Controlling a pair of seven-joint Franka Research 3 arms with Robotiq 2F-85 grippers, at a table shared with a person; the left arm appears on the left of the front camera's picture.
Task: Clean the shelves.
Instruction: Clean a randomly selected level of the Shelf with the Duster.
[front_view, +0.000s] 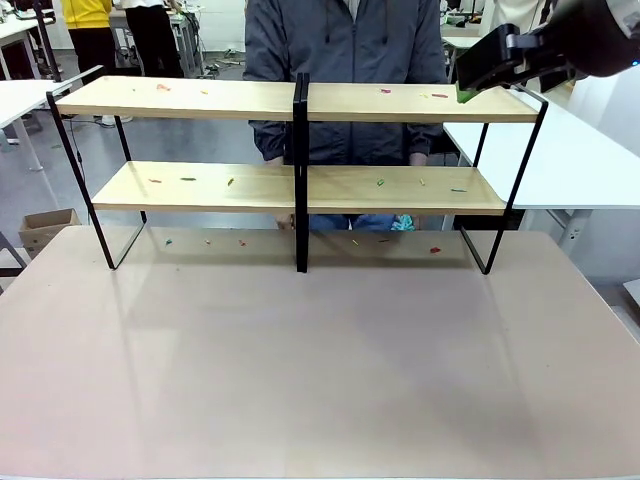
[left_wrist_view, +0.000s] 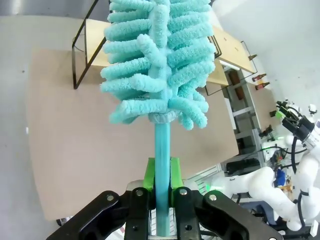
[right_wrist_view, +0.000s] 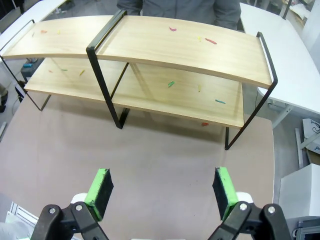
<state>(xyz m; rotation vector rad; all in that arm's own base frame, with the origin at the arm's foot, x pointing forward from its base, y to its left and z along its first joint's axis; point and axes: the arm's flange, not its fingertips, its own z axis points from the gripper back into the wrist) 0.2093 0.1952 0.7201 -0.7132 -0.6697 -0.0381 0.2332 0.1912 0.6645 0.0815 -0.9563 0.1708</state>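
Observation:
The shelves stand at the far side of the brown table, two light-wood boards in a black frame with a central upright. Small coloured scraps lie on both boards, and a few more scraps lie on the table beneath. My left gripper is shut on the teal handle of a fluffy teal duster, held high, with the shelves beyond its head. My right gripper is open and holds nothing, looking down on the shelves. In the front view the right gripper hovers by the top board's right end.
A person in a grey jacket stands right behind the shelves. White tables flank the scene on both sides, and a cardboard box sits on the floor at the left. The near table surface is bare.

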